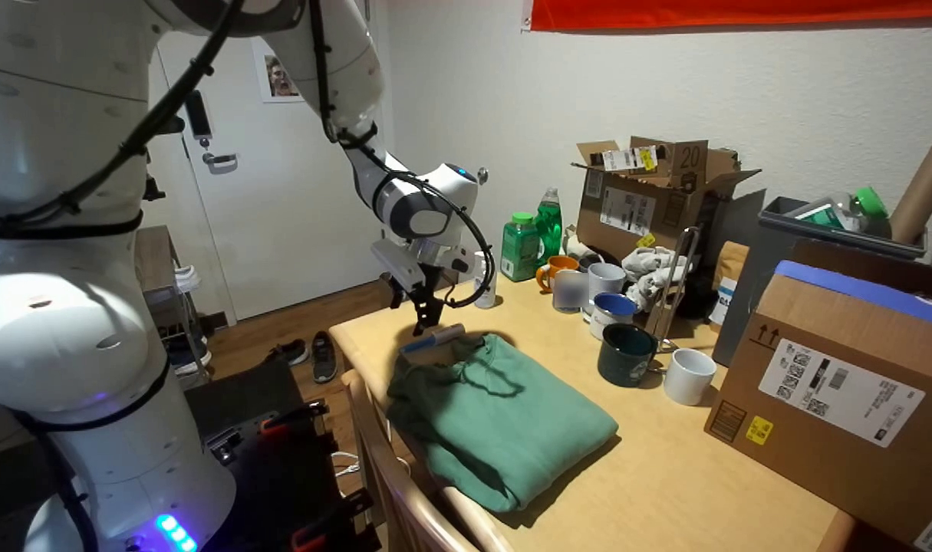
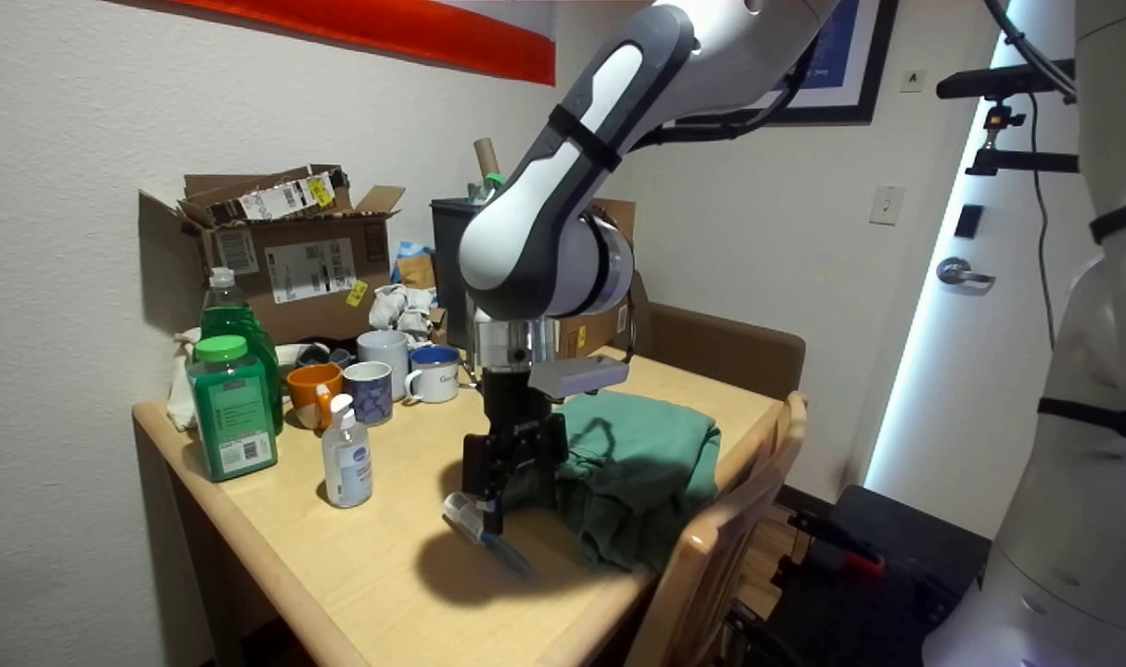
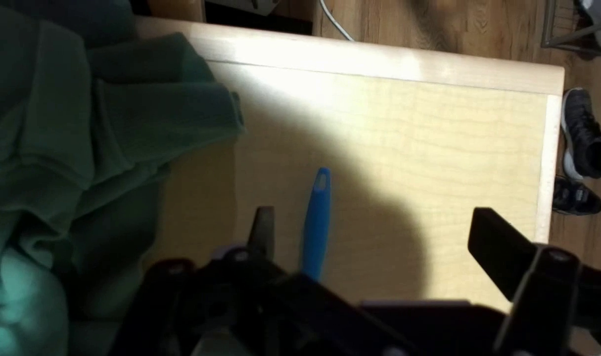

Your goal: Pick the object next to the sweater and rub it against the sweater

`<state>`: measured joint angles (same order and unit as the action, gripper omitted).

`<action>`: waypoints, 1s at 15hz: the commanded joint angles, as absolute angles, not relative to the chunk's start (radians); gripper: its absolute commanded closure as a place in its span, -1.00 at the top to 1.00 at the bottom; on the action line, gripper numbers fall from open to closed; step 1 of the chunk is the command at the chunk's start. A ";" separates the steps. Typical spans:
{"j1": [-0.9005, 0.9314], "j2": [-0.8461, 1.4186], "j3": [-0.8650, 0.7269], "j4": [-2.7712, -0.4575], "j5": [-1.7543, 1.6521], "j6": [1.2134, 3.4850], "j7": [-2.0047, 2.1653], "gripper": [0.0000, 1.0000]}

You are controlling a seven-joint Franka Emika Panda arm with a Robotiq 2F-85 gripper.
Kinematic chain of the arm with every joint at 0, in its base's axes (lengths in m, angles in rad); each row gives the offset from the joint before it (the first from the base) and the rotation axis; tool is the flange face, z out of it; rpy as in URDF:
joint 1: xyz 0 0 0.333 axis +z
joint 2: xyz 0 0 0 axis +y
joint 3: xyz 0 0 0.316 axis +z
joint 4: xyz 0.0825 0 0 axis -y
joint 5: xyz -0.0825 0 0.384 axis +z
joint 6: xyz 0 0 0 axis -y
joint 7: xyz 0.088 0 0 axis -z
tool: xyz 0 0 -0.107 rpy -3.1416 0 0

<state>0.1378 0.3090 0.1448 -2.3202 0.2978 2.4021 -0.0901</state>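
- Far left of the wrist view, here's the sweater (image 3: 38, 123), green and rumpled, a cuff-like fold (image 3: 166, 113) poking out over the worktop (image 3: 458, 143) towards the middle
- Next along comes the sweater-side finger (image 3: 263, 231), and look at the jaws: spread wide, nothing gripped
- Now the prize, the roller (image 1: 435, 337), lying on the worktop near the sweater; from the wrist only its blue handle (image 3: 316, 227) shows, right there in the gap, nearer the sweater-side finger as this view has it
- And here's what the pick turns on: that long axis runs nearly up and down this view, roughly square to the line the jaws close along, so a squeeze should take it across its narrow way
- The pale head (image 2: 466, 515) is hidden from the wrist, but in an exterior view it shows by the tips of the jaws, a fingertip (image 2: 494, 521) overlapping the roller's middle; touching or above it, I can't tell
- Over to the right, the opposite finger (image 3: 498, 249), well apart from the handle; lowering straight and closing looks the next call, the rub not yet begun
- Far right, a dark shoe (image 3: 584, 136) beyond the worktop's end, out of play
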 commanded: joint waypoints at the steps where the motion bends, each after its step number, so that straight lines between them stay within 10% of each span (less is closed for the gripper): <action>1: 0.126 0.350 0.163 -2.306 0.309 2.442 -0.072 1.00; 12: 0.145 0.498 0.152 -2.268 0.280 2.633 0.068 1.00; 13: 0.148 0.503 0.151 -2.264 0.276 2.635 0.079 0.50; 15: 0.154 0.514 0.143 -2.255 0.263 2.629 0.093 0.35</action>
